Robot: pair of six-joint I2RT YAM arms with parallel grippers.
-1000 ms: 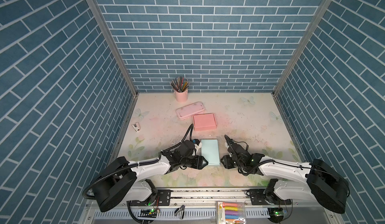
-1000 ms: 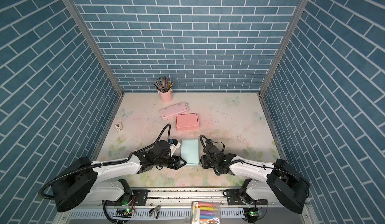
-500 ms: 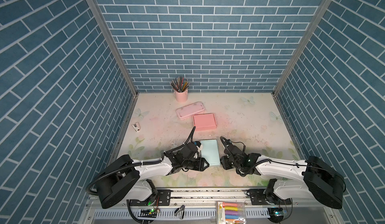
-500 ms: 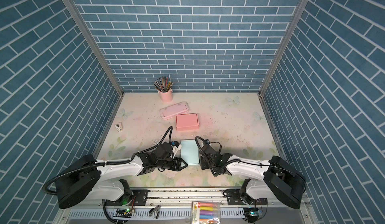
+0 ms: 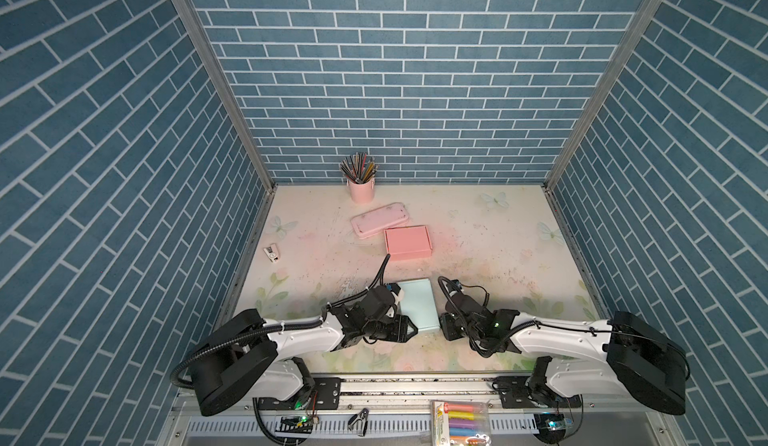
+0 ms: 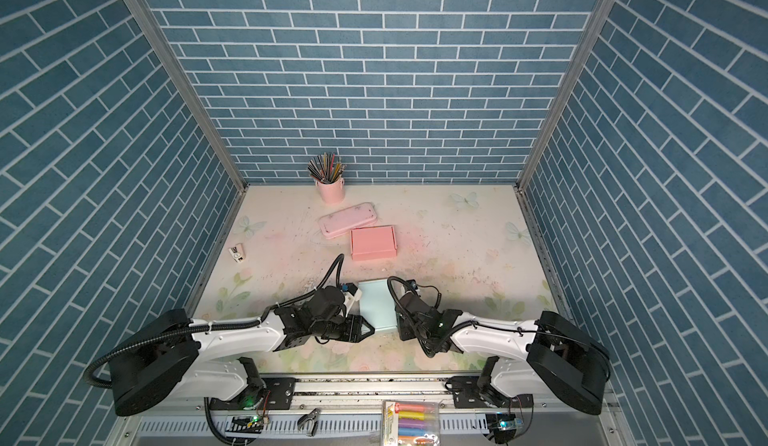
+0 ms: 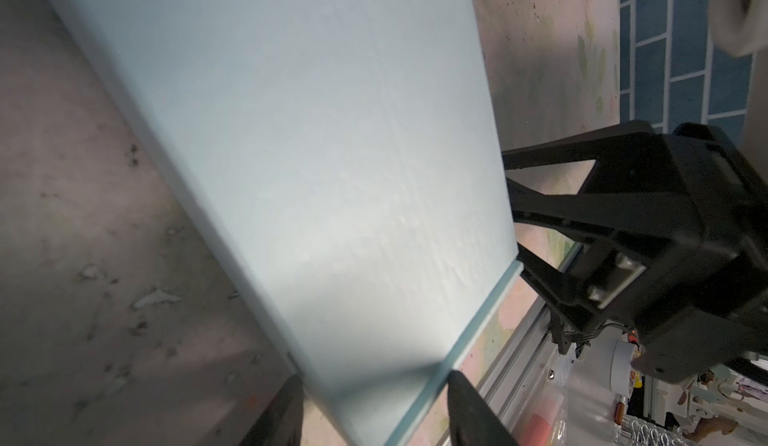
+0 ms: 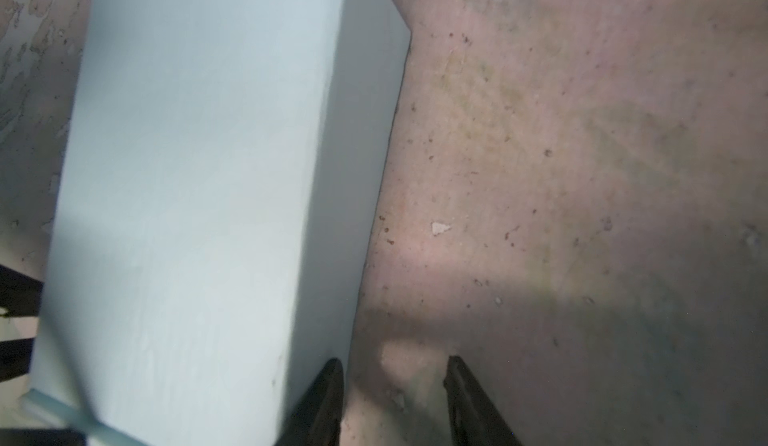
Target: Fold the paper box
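Black fingers [image 7: 282,412] of my left gripper [image 7: 374,375] stand apart with the near corner of the light blue paper box [image 7: 316,153] between them. Each tip sits at an edge of that corner, and I cannot tell whether they pinch it or only touch. My right gripper [image 8: 395,381] also has its jaws apart, with nothing but bare table [image 8: 582,174] between them and one finger [image 8: 328,398] just beside the box's side wall. In both top views the paper box lies flat and closed near the front middle of the table, with my two grippers low at its near corners, one on each side. Farther back, well apart from it, a pink box [image 5: 407,242] lies just beside a pink pencil case [image 5: 380,219]. Behind those, a pink cup of pencils [image 5: 361,188] stands by the back wall. A small white object [image 5: 272,253] lies near the left wall.
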